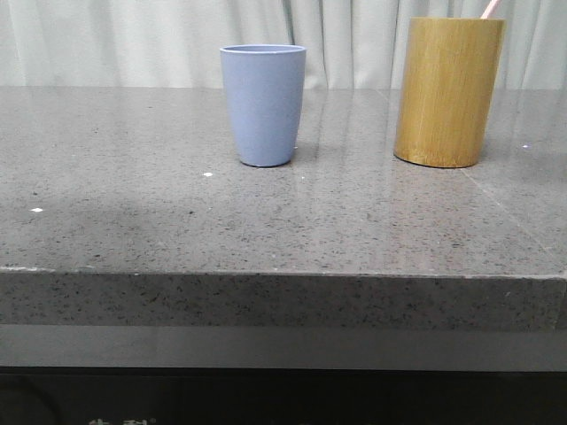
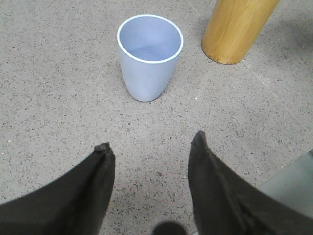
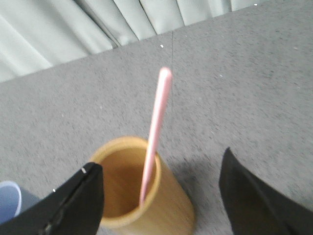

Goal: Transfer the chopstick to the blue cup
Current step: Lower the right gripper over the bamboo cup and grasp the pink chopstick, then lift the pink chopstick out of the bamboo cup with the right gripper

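The blue cup [image 1: 263, 104] stands upright and empty on the grey stone table, left of the bamboo cylinder [image 1: 448, 91]. It also shows in the left wrist view [image 2: 148, 56]. A pale pink chopstick [image 3: 155, 129] leans inside the bamboo cylinder [image 3: 146, 196]; its tip pokes out at the top in the front view [image 1: 490, 9]. My left gripper [image 2: 150, 142] is open and empty, short of the cup. My right gripper [image 3: 159, 166] is open above the bamboo cylinder, its fingers either side of the chopstick without touching it. Neither gripper shows in the front view.
The grey speckled table [image 1: 177, 221] has its front edge near me. Pale curtains [image 1: 133, 40] hang behind it. A seam in the stone runs near the bamboo cylinder.
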`<control>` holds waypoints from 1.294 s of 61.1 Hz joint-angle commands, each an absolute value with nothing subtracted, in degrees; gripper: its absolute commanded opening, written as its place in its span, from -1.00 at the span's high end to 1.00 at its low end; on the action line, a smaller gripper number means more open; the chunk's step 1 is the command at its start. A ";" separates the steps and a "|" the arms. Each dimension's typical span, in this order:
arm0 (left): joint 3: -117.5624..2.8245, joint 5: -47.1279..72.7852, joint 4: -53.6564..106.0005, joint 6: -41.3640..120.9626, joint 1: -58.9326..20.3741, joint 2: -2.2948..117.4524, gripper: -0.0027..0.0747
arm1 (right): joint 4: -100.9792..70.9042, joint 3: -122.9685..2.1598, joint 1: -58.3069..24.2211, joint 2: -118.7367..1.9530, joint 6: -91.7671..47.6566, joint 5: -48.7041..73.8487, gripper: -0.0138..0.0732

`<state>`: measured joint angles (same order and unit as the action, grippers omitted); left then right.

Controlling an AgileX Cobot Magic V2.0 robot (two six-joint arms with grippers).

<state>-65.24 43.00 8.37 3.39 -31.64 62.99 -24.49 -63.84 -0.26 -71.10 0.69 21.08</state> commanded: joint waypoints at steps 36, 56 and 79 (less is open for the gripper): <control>-66.81 38.28 9.20 3.29 -31.54 61.72 0.01 | -29.90 -79.82 -0.29 -86.39 0.32 18.87 0.15; -66.81 38.32 9.20 3.29 -31.54 61.72 0.01 | -29.76 -79.86 -0.29 -86.02 -1.44 20.00 0.79; -66.81 38.32 9.09 3.29 -31.54 61.72 0.01 | -29.09 -93.12 -0.29 -85.82 -9.63 29.20 0.84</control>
<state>-65.24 42.54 8.37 3.39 -31.64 62.99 -28.91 -86.62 -0.26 -88.63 -6.06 29.71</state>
